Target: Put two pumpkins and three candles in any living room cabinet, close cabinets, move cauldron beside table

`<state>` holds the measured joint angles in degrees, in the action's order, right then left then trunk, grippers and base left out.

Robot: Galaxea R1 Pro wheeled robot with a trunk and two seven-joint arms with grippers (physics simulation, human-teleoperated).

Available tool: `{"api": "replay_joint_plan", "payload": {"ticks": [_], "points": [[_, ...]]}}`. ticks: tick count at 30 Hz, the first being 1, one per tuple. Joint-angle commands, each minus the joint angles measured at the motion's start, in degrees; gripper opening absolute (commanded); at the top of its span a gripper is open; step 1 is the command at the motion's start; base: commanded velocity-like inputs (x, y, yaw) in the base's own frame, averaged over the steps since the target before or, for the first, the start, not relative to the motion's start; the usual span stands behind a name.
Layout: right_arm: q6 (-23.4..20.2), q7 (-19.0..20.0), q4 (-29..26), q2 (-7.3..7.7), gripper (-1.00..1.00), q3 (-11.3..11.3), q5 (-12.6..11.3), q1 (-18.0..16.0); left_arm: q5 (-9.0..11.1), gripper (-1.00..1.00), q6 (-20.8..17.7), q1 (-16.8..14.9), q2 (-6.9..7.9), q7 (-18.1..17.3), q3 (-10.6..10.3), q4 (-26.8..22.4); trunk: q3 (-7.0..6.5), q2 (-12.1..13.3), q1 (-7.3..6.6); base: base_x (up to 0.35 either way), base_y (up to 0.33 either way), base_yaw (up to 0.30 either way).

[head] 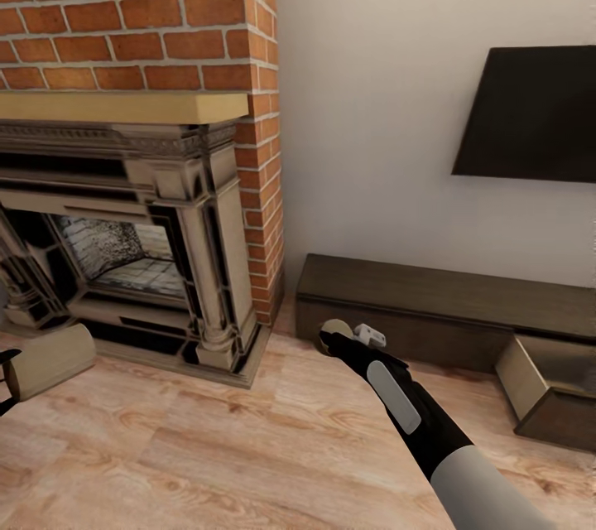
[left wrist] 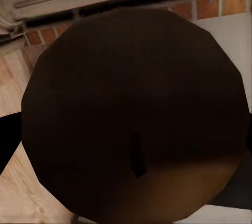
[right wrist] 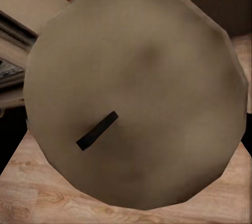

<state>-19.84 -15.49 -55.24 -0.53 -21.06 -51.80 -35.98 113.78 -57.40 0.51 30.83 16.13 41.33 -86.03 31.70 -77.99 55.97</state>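
My right gripper (head: 333,341) is shut on a beige candle (head: 336,326), held just in front of the left end of the low dark-brown cabinet (head: 430,298). In the right wrist view the candle's round end (right wrist: 136,98) with its dark wick faces the camera. At the picture's left edge my left gripper (head: 5,381) is shut on another beige candle (head: 50,360), low over the floor by the fireplace. That candle's end (left wrist: 131,108) looks dark and shadowed in the left wrist view. One cabinet drawer (head: 550,385) stands pulled open at the right.
A brick fireplace (head: 132,265) with an ornate surround and a tan mantel fills the left. A dark TV (head: 530,116) hangs on the white wall above the cabinet. Wooden floor (head: 207,447) spreads in front.
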Motion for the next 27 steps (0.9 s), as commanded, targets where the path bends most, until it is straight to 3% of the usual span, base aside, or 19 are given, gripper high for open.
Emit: {"api": "replay_joint_plan", "payload": {"ticks": [1,6,16,23,27], "points": [[-0.03,-0.39,-0.1,-0.02,-1.0,-0.12,-0.55,-0.05,1.18,-1.0,0.01,0.02,0.02,0.57,0.07,-0.1,0.04,-0.03,-0.01,-0.043,-0.275,0.0],[-0.02,1.36,-0.06,-0.14,-1.0,-0.07,-0.66,-0.05,1.16,-1.0,0.02,0.02,0.02,0.57,0.07,-0.1,0.04,-0.03,-0.01,-0.011,-0.278,-0.114],[-0.04,1.87,0.11,-0.17,-1.0,0.03,-0.75,-0.04,1.18,-1.0,0.08,0.02,-0.01,0.57,0.07,-0.1,0.04,-0.03,-0.01,-0.001,-0.271,-0.28],[-0.04,1.87,0.41,-0.17,-1.0,0.05,-0.84,-0.05,1.29,-1.0,0.05,0.02,-0.09,0.57,0.07,-0.1,0.04,-0.03,-0.01,-0.056,-0.045,-0.294],[-0.03,1.87,0.62,-0.1,-1.0,0.06,-0.84,-0.05,1.34,-1.0,0.04,0.02,-0.01,0.55,0.07,-0.17,-0.67,1.57,-0.88,-0.012,-0.002,-0.294]]}}
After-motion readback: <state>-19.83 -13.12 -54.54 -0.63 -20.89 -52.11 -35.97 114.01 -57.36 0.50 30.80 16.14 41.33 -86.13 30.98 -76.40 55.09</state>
